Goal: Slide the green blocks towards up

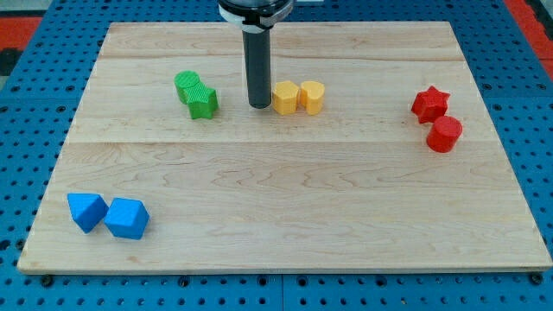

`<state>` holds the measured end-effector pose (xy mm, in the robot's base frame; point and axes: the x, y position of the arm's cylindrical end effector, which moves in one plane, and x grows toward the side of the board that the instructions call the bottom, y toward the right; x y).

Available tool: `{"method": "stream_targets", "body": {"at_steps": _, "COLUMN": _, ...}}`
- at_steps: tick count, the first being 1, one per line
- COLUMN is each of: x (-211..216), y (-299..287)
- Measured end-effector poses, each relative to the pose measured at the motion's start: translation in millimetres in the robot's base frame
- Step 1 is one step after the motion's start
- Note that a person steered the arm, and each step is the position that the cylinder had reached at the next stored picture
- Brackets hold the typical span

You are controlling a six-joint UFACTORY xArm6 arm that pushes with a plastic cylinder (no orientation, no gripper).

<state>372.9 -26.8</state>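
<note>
Two green blocks touch each other at the view's upper left: a rounded one and a star-like one just below and right of it. My tip stands on the wooden board, to the right of the green pair with a gap between, and close to the left of the yellow blocks. It touches no green block.
Two yellow blocks sit side by side right of my tip. A red star and a red cylinder lie at the view's right. Two blue blocks lie at the lower left.
</note>
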Motion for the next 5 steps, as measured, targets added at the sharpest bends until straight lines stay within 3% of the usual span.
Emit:
{"method": "stream_targets", "body": {"at_steps": 2, "x": 20, "y": -10}}
{"method": "stream_targets", "body": {"at_steps": 4, "x": 20, "y": -80}}
{"method": "stream_targets", "body": {"at_steps": 5, "x": 20, "y": -80}}
